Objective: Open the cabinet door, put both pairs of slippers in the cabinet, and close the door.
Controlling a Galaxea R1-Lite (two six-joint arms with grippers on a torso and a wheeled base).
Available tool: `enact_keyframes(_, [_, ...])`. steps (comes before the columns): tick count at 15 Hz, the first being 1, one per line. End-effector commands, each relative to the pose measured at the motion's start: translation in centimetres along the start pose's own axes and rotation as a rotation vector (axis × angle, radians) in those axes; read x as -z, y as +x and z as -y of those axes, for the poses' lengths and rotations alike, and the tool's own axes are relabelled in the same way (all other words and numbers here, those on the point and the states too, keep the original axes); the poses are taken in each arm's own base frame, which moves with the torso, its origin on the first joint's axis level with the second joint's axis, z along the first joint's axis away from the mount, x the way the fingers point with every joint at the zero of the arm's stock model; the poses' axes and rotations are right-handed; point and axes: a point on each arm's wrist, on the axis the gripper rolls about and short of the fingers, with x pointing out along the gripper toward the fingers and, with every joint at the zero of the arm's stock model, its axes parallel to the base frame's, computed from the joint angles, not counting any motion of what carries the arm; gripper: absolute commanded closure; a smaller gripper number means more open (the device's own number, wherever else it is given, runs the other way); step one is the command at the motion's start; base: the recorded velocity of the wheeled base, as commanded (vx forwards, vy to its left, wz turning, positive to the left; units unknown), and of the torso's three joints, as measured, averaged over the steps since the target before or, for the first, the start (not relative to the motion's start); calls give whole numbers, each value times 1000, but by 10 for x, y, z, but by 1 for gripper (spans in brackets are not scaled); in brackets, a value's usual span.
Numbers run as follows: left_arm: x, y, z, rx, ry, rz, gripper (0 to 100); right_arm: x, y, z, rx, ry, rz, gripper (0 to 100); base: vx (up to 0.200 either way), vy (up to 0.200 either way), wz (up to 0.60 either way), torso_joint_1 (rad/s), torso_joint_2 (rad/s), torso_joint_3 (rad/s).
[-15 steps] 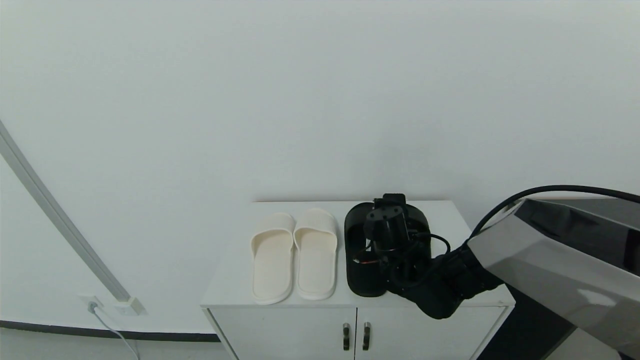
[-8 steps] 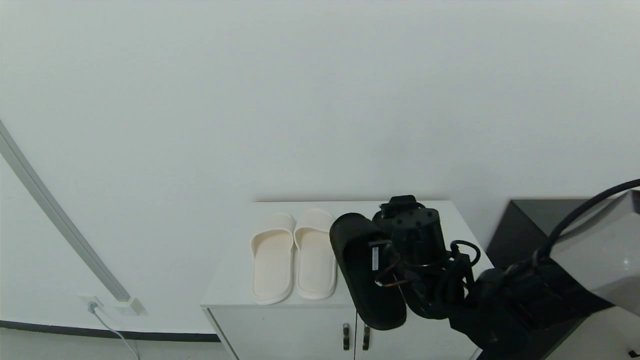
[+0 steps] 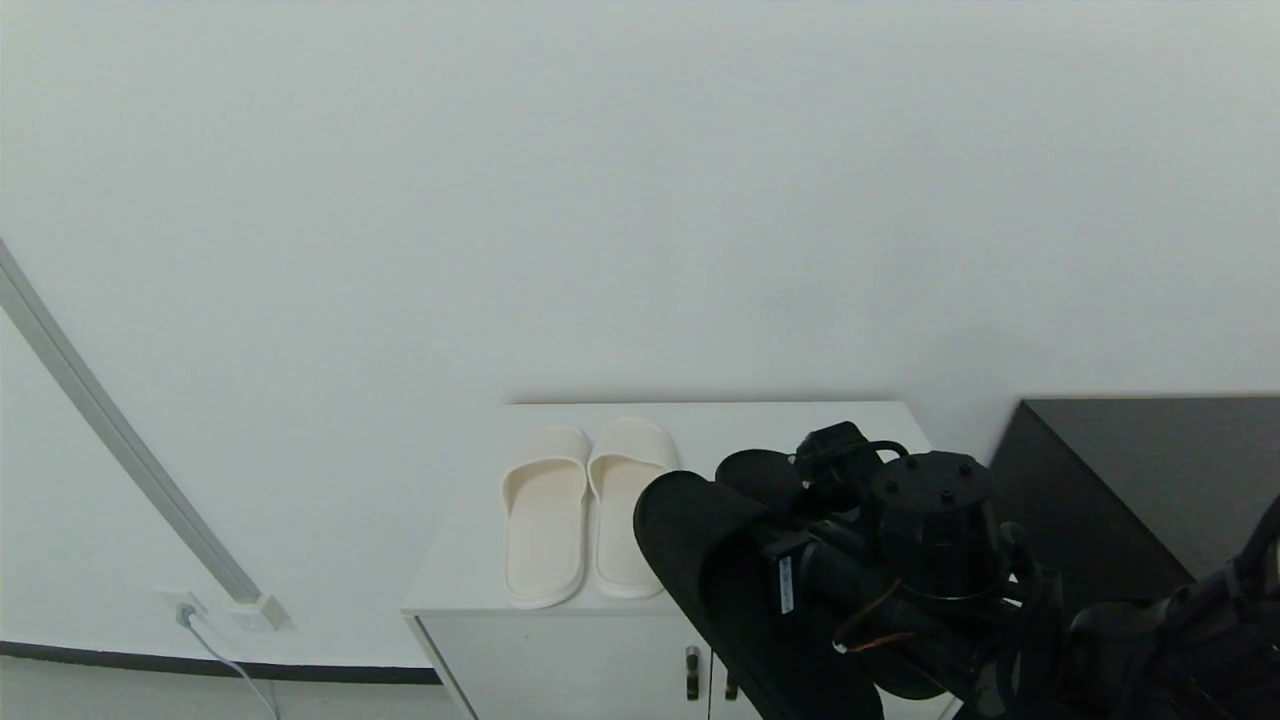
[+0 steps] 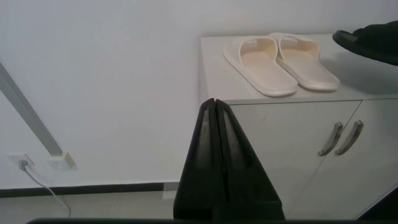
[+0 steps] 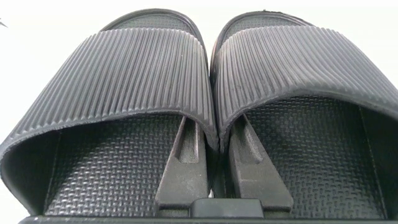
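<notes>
A pair of black slippers hangs in the air over the front edge of the white cabinet. My right gripper is shut on them, pinching the inner side walls of both together. The white slippers lie side by side on the cabinet top, left of the black pair. Both cabinet doors are closed, their two handles at the middle. My left gripper is shut and holds nothing, low and left of the cabinet front.
A dark block-like piece of furniture stands right of the cabinet. A wall socket with a cable and a grey strip are on the wall at the left. The wall runs straight behind the cabinet.
My right arm has lifted the black slippers off the cabinet top and drawn them forward and to the right, past the front edge. The white slippers have not moved.
</notes>
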Motion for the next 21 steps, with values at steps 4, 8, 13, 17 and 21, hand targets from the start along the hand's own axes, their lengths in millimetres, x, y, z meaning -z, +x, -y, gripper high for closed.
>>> enact_keyframes(4, [0,0,0,2,0,0,100,-1,-2,3,8,2,2,100,-200,0,0,6,2,0])
enact_keyframes(8, [0,0,0,0,0,0,100,1,-2,4,8,-1,-6,100,-200,0,0,-7,1,4])
enact_keyframes(13, [0,0,0,0,0,0,100,2,-3,7,15,-1,-13,100,-160,0,0,1,2,-1])
enact_keyframes(17, [0,0,0,0,0,0,100,6,-8,9,6,-24,-23,100,0,0,0,0,0,0])
enact_keyframes(21, [0,0,0,0,0,0,100,13,-17,9,-38,-40,-31,100,0,0,0,0,0,0])
